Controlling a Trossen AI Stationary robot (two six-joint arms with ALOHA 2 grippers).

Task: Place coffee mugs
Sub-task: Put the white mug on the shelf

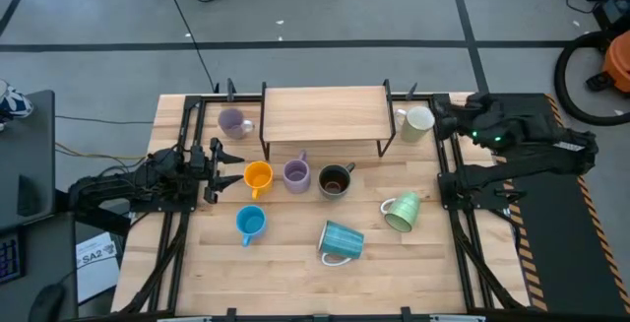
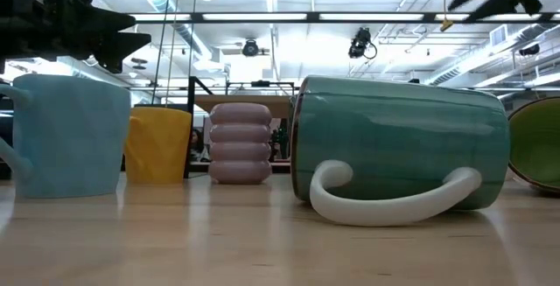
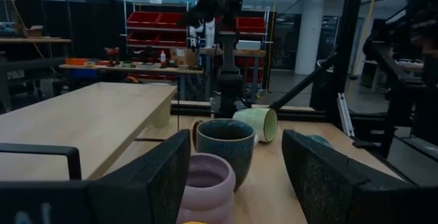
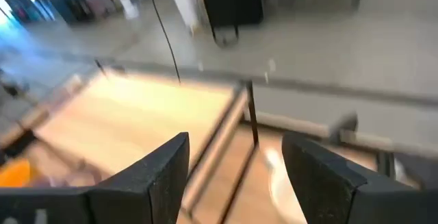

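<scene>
Right pincer point(image 1: 443, 117), jaws apart, is shown beside the upright cream mug point(image 1: 418, 121); two tipped mugs point(image 1: 342, 240) are left unplaced.

We see a worktop point(image 1: 295, 253) of pale, matt wood planks, a raised wooden shelf point(image 1: 323, 113) on thin black metal legs, and glazed ceramic mugs: the teal mug point(image 2: 398, 142) is glossy and streaked, the dark brown mug point(image 3: 225, 140) speckled, the lavender mug point(image 2: 240, 142) ribbed.
</scene>
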